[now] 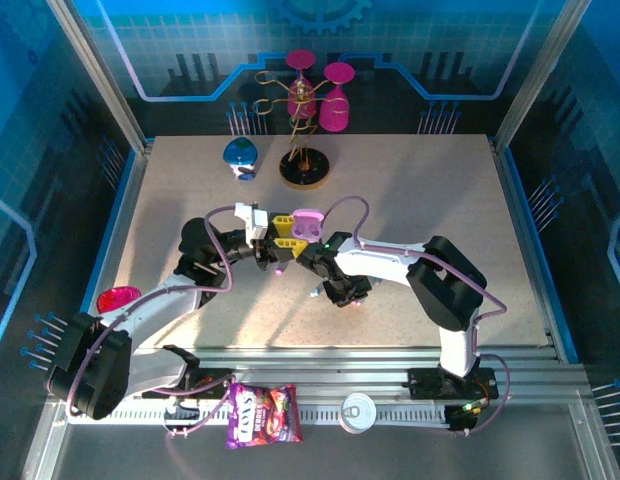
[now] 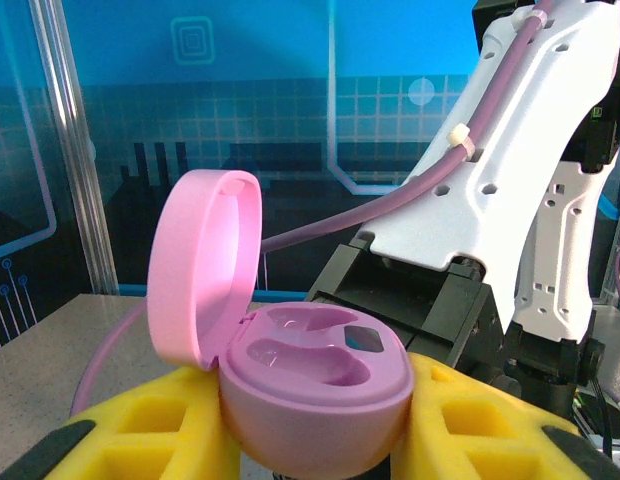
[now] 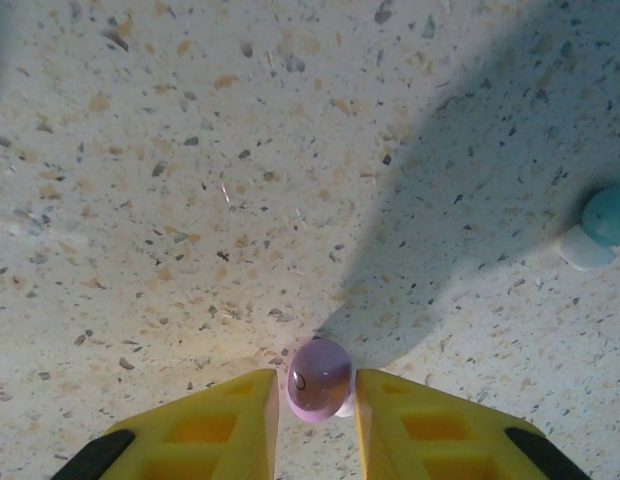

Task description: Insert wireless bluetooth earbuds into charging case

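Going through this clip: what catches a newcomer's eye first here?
The open pink charging case, both sockets empty, clamped in the left gripper at mid-table. Beside it, the right gripper closes on a pink-purple earbud down at the speckled table, with a pale blue earbud lying loose nearby.

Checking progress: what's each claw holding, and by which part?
Left claw: open pink case, by its base. Right claw: nothing yet, closing on the pink-purple earbud.

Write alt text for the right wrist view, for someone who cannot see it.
A small pink-purple earbud sits between the two yellow fingers of the right pincer at the bottom of the frame, with a speckled tabletop behind it. A pale blue earbud lies on the table at the right edge, partly cut off.
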Controlling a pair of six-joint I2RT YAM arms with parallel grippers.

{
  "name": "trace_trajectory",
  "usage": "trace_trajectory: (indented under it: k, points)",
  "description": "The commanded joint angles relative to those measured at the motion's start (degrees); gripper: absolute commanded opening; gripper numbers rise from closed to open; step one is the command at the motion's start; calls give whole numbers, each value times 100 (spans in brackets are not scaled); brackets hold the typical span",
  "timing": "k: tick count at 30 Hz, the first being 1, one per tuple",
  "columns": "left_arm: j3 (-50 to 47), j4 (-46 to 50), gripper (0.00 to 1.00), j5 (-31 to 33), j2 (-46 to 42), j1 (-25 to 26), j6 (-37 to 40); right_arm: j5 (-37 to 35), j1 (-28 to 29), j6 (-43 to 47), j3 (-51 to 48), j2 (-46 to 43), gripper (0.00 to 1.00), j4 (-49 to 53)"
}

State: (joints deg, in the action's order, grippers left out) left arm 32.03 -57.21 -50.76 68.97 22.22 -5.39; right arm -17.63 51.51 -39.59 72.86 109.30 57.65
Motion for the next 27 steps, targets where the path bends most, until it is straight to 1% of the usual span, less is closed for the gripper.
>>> trace_trajectory:
  k: [1,12,20,24,27]
  points:
    - [-41,-27,28,43,-110,-45,151,-74,105,2,154,107,25,194]
    - [-30,39,29,47,-126,-44,150,-98,96,127,141,268,22,142]
    - [-57,87,29,75,-152,-47,201,-128,44,193,115,176,15,153]
    - [-70,83,29,102,-130,-44,199,26,-112,301,-45,-97,15,-2]
    - [-65,62,29,118,-70,-42,166,479,-389,389,-369,-590,15,-387]
